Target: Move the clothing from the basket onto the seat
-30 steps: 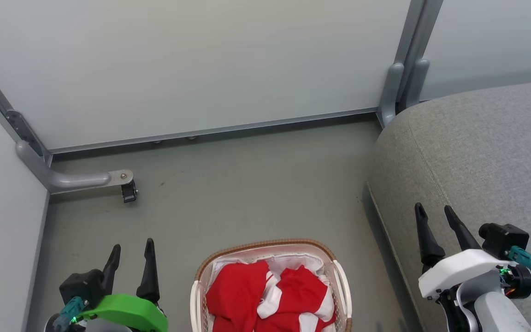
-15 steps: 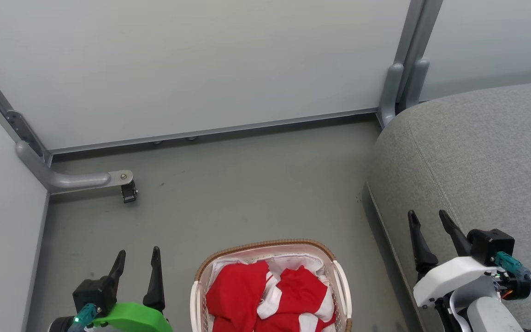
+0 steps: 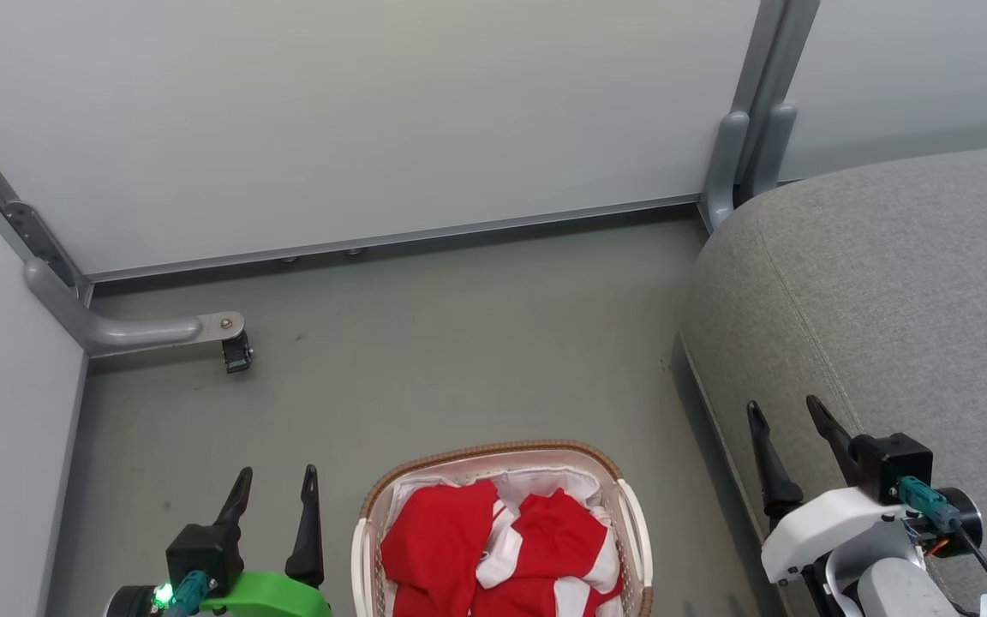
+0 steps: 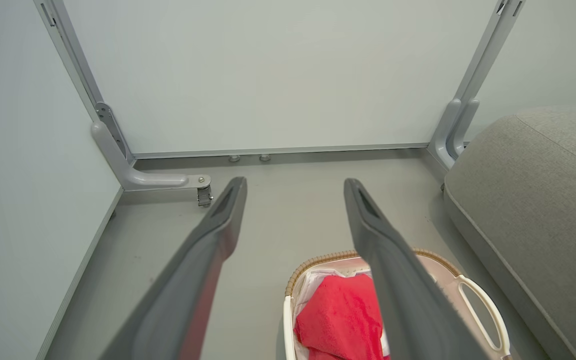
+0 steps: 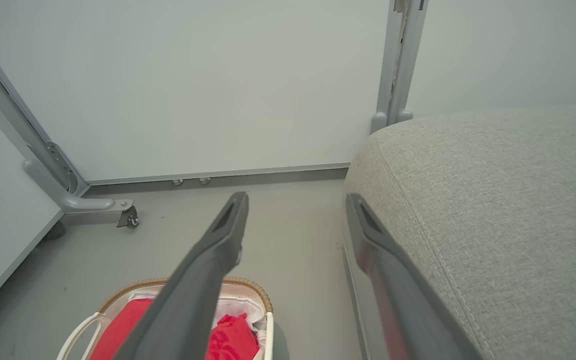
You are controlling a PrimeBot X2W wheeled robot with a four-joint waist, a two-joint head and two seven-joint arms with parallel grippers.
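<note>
We are facing pale wall panels [image 3: 373, 111] that are meeting at a grey post [image 3: 755, 111]. The seat [image 3: 888, 283] is filling the right side of the head view, its rounded edge and stitched seam running toward us. The floor [image 3: 459, 343] is stretching between the panels and the seat. The basket [image 3: 493, 449] is standing on the floor at the bottom middle, near the seat's edge but apart from it, between our two grippers. The clothing [image 3: 433, 540], red and white, is lying bunched inside the basket, over its white lining. Our right gripper [image 3: 781, 403] is hovering by the seat's left edge, fingers spread wide and gripping nothing. Our left gripper [image 3: 278, 470] is hovering over the floor just left of the basket, fingers likewise spread with nothing between them. In the left wrist view one of its fingers is crossing in front of the basket's rim. A small caster [image 3: 236, 353] is sitting under a grey bracket [image 3: 142, 330] by the far left corner.
</note>
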